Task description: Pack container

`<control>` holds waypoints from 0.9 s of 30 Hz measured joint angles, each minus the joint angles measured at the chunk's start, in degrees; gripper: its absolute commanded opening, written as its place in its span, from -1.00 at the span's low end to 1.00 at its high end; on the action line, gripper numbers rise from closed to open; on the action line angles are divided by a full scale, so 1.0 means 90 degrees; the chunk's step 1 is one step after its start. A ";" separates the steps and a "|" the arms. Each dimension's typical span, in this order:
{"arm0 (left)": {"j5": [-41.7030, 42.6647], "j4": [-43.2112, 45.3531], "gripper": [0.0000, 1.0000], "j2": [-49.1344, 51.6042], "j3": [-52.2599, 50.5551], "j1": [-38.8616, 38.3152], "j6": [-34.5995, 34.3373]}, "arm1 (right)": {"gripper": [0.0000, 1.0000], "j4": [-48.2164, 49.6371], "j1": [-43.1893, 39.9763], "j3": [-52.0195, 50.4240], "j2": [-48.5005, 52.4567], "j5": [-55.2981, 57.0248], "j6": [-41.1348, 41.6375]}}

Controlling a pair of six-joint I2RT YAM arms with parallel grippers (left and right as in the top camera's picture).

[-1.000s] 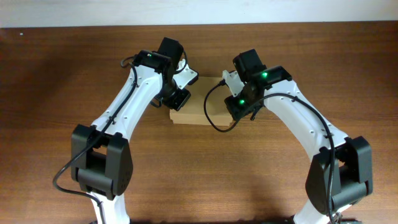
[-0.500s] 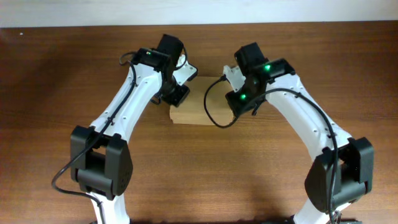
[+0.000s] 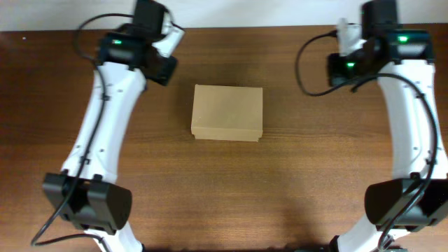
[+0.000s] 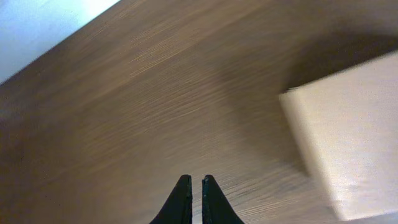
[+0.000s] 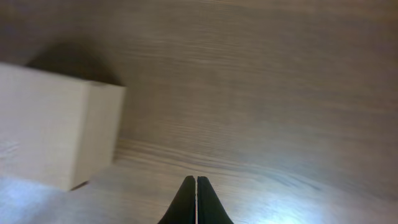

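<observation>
Box [image 3: 227, 112] lies closed on your bench [image 3: 280, 203]; left hand [image 4: 193, 180] and right hand [image 5: 196, 180] hang clear, fingers together, empty: packing looks done.

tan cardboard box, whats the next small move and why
Probably just go to the rest pose: the small tan cardboard box lies with its lid down on the wooden table, and the left gripper and right gripper are shut, empty, well clear of it.

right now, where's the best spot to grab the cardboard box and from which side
The box lies flat and closed, all edges free. Probably come from above and pinch across its shorter span, on the near and far long edges.
</observation>
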 measured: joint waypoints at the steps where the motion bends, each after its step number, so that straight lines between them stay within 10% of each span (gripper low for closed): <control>1: -0.0002 0.0002 -0.82 -0.0041 -0.0002 0.0284 0.0000 | -0.93 -0.0002 -0.0255 0.0000 0.0000 0.0015 0.0005; 7: 0.0420 0.0007 -0.65 -0.0100 0.0000 0.1549 0.0000 | -0.92 -0.0005 -0.0981 0.0000 0.0000 0.0044 0.0002; 9: 0.0476 0.0007 0.33 -0.0107 0.0000 0.1608 0.0015 | -0.74 -0.0007 -0.0988 0.0000 0.0000 0.0044 0.0000; 10: 0.0500 0.0007 0.99 -0.0107 0.0000 0.1608 0.0015 | -0.24 -0.0015 -0.0988 0.0000 0.0000 0.0046 -0.0019; 12: 0.0542 0.0007 0.99 -0.0107 0.0000 0.1596 0.0010 | 0.98 -0.0083 -0.0988 0.0000 0.0000 0.0044 0.0032; 27: 0.0563 0.0000 0.99 -0.0107 -0.0002 0.1596 0.0017 | 0.98 -0.0100 -0.0988 0.0000 0.0000 0.0044 0.0024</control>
